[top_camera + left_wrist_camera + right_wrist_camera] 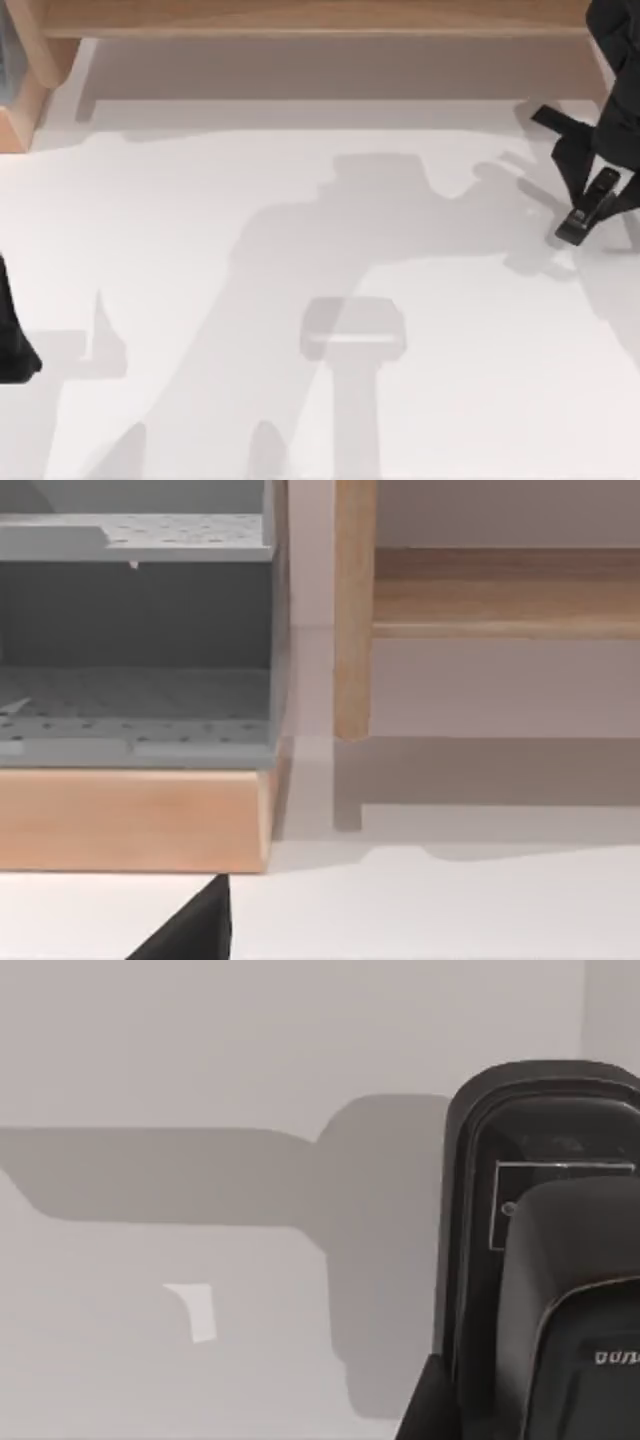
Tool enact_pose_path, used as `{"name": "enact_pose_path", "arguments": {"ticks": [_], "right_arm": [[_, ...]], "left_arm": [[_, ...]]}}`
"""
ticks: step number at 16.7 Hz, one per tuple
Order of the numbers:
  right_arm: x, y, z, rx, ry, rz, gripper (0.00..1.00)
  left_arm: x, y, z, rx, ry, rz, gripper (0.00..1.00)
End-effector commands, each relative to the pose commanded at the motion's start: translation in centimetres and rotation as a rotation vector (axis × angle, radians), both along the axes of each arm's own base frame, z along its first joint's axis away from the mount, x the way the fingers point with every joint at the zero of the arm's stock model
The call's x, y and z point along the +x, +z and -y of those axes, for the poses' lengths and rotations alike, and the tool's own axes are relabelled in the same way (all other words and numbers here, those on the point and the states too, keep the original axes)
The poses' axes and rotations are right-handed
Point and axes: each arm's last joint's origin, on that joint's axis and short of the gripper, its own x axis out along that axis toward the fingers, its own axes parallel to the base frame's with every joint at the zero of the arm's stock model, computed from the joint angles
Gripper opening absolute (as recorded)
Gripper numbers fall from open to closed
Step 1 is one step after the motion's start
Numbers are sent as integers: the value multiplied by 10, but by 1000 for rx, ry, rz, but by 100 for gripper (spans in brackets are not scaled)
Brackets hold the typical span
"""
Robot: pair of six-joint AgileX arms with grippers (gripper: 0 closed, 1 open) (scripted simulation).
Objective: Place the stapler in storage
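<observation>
My right claw (590,205) hangs directly over the stapler (588,212), near the shelf (300,20) along the table's (300,250) back; I cannot tell its opening. An off-centre grip could skew the stapler. My left arm (15,345) idles well apart from the stapler.

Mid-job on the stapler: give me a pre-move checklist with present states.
1. Slim black bar-shaped stapler located, on the white table's right side: ok.
2. Right gripper at the stapler: ok.
3. Secure hold on the stapler: cannot tell.
4. Grey perforated storage shelves open-fronted, on a wooden base: ok.
5. Left gripper parked at the table's left edge, away from the stapler: ok.
</observation>
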Motion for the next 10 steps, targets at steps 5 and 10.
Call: {"name": "enact_pose_path", "arguments": {"ticks": [5,10], "right_arm": [[-8,90,35,49,-3,191,0],[-13,153,120,16,-19,386,0]], "left_arm": [[0,0,0,0,0,0,100],[0,0,0,0,0,0,100]]}}
